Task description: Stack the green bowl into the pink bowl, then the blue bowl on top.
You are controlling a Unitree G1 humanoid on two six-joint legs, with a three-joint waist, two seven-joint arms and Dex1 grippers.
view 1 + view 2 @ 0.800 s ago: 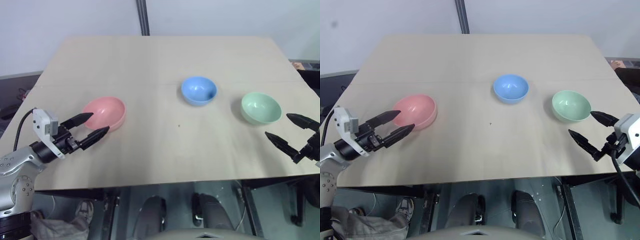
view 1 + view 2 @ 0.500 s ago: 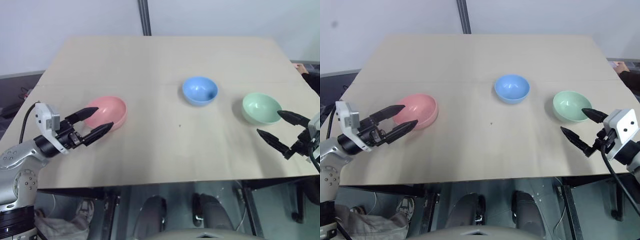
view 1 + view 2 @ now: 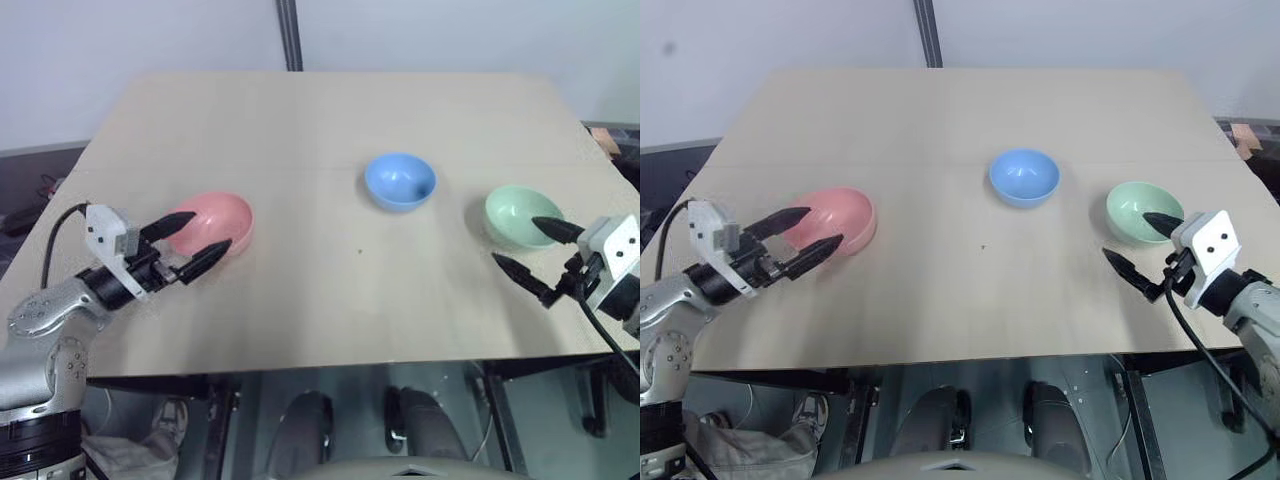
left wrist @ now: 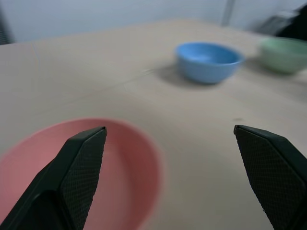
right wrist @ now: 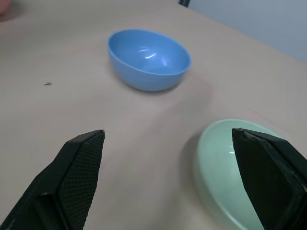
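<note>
Pink bowl partly behind left hand, green bowl edge covered

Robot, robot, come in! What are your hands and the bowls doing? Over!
Left gripper open at pink bowl. Right gripper open at green bowl. Blue bowl apart, nothing stacked. Path clear.

I see a pale beige wood-grain desk with one tiny dark speck. On it, the pink bowl is plain salmon, the blue bowl plain sky-blue, and the green bowl plain pale mint. Both claws' fingers are black, with a fine cross-hatched texture on their pads.
</note>
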